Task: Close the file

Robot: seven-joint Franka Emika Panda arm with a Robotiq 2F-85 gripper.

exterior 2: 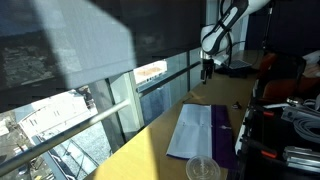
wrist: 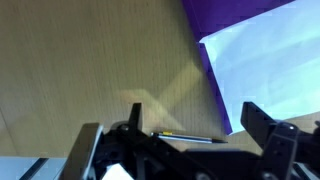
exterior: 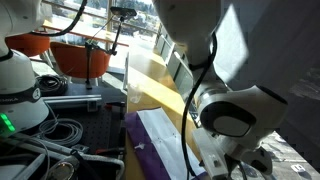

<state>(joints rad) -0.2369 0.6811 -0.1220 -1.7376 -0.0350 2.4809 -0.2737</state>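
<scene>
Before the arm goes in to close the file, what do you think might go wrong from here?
The file lies open with its white sheets exposed, so the open gripper may catch paper rather than the purple cover.
A clear cup stands close to the file; a swinging cover could tip it.
The file lies flat on the table; a push might slide it instead of folding it.

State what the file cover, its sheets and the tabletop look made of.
File cover: smooth purple plastic or coated card; uniform matte colour. Sheets: probably plain white paper, thin and flat. Tabletop: wood or wood-look laminate, faint grain, slight sheen.
</scene>
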